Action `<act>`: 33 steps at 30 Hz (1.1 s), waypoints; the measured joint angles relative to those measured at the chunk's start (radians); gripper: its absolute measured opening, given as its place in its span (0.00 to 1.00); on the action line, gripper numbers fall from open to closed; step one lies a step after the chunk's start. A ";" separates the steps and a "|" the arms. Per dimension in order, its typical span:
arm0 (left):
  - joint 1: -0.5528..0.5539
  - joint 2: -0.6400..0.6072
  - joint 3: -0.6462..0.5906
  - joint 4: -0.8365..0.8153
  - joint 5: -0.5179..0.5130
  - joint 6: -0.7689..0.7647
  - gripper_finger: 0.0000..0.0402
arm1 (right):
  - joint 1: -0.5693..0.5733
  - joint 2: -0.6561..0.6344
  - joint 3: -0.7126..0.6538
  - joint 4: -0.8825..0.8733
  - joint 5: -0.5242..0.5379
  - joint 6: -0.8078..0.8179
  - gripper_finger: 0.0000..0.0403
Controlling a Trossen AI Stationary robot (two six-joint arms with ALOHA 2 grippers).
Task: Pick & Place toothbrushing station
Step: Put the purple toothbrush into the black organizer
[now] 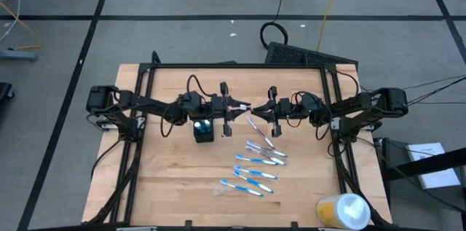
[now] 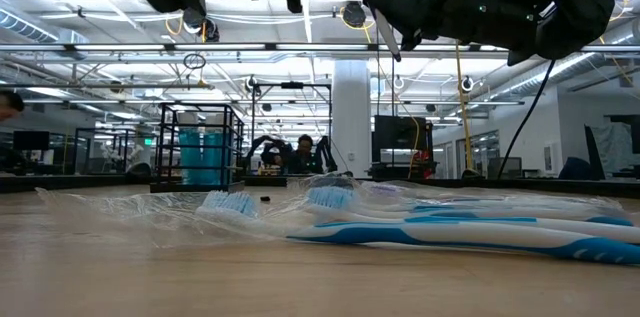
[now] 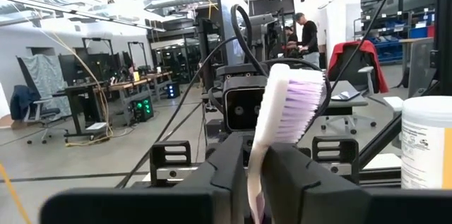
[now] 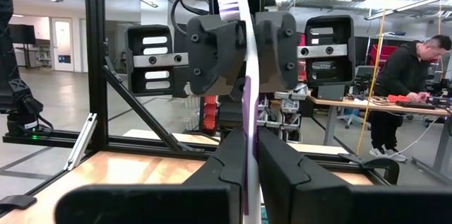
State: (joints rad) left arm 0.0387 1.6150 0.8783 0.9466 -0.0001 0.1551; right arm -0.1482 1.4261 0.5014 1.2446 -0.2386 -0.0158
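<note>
Jaws: both mine, left gripper and right gripper, clamp one purple toothbrush.
Axis: near upright, bristles up, handle down.
Holder: under my left arm.

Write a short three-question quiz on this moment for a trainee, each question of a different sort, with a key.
1. True or false: the purple-and-white toothbrush is gripped by both the left gripper and the right gripper.
2. Where does the black mesh holder sit?
A. Below the left gripper
B. Beside the yellow-and-white container
C. Among the toothbrushes on the table
3. Fill in: the toothbrushes on the table are blue and ____.

Key: 1 true; 2 A; 3 purple.
</note>
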 joint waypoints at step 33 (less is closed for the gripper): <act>-0.061 -0.512 -0.001 -0.762 -0.467 -0.018 0.04 | -0.019 -0.030 -0.001 -0.121 0.001 0.132 0.49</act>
State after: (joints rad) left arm -0.0223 1.1031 0.8777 0.1846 -0.4668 0.1367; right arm -0.1669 1.3964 0.5007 1.1240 -0.2379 0.1162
